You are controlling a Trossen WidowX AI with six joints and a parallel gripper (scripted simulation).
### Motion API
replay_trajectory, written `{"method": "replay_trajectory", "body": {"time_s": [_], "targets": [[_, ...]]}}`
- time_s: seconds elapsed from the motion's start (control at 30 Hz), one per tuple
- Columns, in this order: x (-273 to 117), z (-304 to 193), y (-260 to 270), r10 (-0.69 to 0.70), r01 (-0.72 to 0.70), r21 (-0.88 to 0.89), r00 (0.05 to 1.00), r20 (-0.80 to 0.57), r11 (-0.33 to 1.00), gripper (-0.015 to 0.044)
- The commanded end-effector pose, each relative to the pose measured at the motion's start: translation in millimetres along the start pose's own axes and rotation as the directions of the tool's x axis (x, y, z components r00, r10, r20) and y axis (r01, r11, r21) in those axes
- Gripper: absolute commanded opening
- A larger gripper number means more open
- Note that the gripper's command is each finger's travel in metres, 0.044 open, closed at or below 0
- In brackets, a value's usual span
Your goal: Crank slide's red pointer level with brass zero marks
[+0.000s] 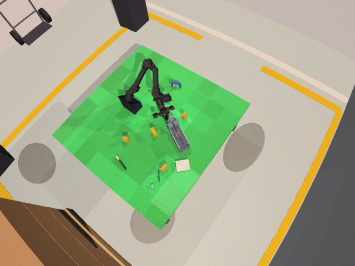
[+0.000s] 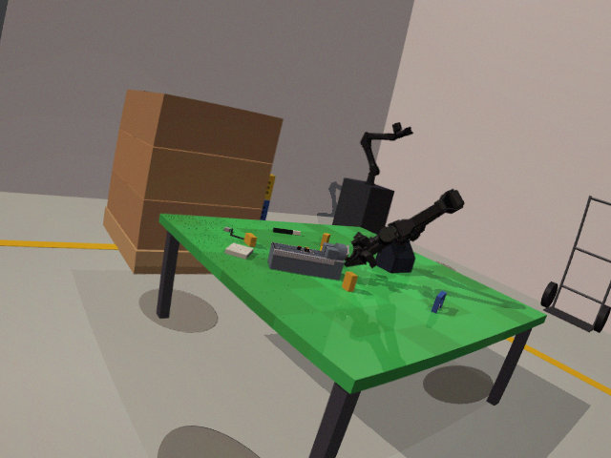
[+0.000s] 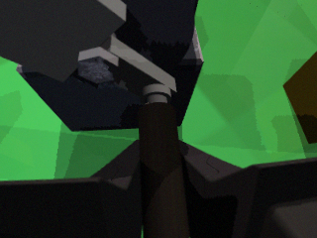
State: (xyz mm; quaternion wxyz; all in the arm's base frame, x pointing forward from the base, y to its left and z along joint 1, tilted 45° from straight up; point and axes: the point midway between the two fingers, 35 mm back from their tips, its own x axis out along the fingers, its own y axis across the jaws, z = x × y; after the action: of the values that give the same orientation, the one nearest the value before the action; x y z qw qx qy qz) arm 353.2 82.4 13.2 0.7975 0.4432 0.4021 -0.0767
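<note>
the cranking is in hand, the gripper (image 1: 166,116) (image 2: 347,261) (image 3: 156,146) clamped on the handle (image 3: 158,129) at the machine's (image 1: 179,137) (image 2: 305,264) (image 3: 99,106) end; next calls for turning gently while watching the pointer, then letting go.

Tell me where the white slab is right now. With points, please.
In the top view, the white slab (image 1: 182,165) (image 2: 239,250) lies on the green table (image 1: 217,114) (image 2: 296,315), just beyond the machine's (image 1: 184,147) (image 2: 305,268) end farthest from the gripper (image 1: 166,116) (image 2: 347,260) (image 3: 160,183), with an orange block (image 1: 163,167) (image 2: 250,239) close beside it.
</note>
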Motion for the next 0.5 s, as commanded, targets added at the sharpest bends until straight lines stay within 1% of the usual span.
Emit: {"method": "replay_trajectory", "body": {"time_s": [0.0, 0.47], "targets": [[-4.9, 4.5, -6.9, -0.011, 0.011, 0.004, 1.000, 0.008, 1.000, 0.0000], [-22.8, 22.4, -8.9, -0.012, 0.012, 0.003, 1.000, 0.009, 1.000, 0.0000]]}}
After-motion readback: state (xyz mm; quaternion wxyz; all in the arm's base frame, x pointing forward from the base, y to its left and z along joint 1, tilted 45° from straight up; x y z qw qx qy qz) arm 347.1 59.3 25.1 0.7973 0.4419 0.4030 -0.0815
